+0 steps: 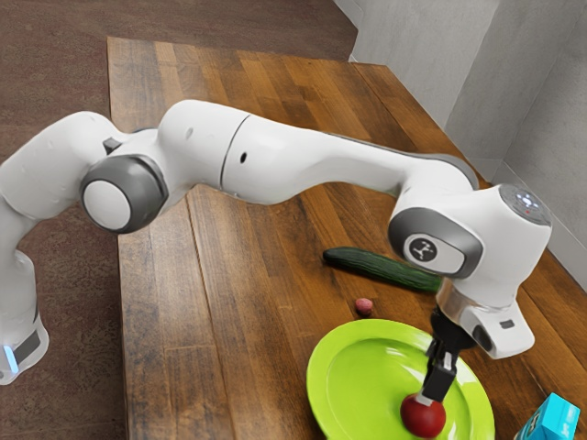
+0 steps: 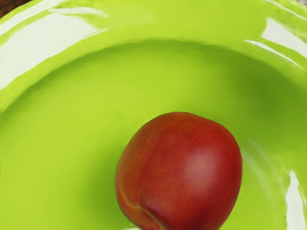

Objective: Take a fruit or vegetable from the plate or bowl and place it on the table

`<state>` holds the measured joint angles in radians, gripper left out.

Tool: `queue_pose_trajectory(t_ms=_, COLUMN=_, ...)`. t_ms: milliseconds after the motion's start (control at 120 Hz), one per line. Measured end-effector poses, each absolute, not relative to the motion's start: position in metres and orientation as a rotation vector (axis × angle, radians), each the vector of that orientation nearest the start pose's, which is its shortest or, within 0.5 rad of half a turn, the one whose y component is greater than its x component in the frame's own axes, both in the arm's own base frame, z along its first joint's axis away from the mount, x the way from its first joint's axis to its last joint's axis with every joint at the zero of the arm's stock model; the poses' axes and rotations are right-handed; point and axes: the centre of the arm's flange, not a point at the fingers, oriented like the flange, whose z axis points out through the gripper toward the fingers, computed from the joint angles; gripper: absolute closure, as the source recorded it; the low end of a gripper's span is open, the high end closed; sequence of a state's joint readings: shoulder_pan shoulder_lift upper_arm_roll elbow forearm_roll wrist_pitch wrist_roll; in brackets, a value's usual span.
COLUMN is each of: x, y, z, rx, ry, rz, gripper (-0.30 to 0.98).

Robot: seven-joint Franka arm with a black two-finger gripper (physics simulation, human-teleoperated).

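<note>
In the exterior view my black gripper [image 1: 431,392] points down over the lime-green plate [image 1: 330,367], its tip at the upper side of a round red fruit [image 1: 424,419]. Whether it stands open or shut cannot be made out there. The wrist view has the same fruit [image 2: 184,167] close under my hand, red with an orange tint and a crease at one end. It rests inside the plate [image 2: 72,110], on the shiny green surface. Part of the fruit's top is hidden by the gripper in the exterior view.
A long dark green cucumber [image 1: 381,268] lies on the wooden table [image 1: 266,339] beyond the plate, partly behind the hand. A small pinkish round item [image 1: 364,306] sits near the plate's rim. A blue carton [image 1: 552,422] stands at the exterior view's lower right.
</note>
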<state>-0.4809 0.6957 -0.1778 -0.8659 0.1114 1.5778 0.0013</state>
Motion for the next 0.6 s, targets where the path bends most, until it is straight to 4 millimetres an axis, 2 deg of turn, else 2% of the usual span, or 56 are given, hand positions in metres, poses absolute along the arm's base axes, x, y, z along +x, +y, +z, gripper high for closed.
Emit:
queue_pose_trajectory(t_ms=233, x=0.624, y=-0.404, z=0.502, rx=-3.013, ry=0.957, rz=-0.061, gripper=0.00)
queue_pose_trajectory(t_ms=600, x=0.632, y=-0.417, z=0.463, rx=-3.024, ry=0.978, rz=-0.017, gripper=0.00)
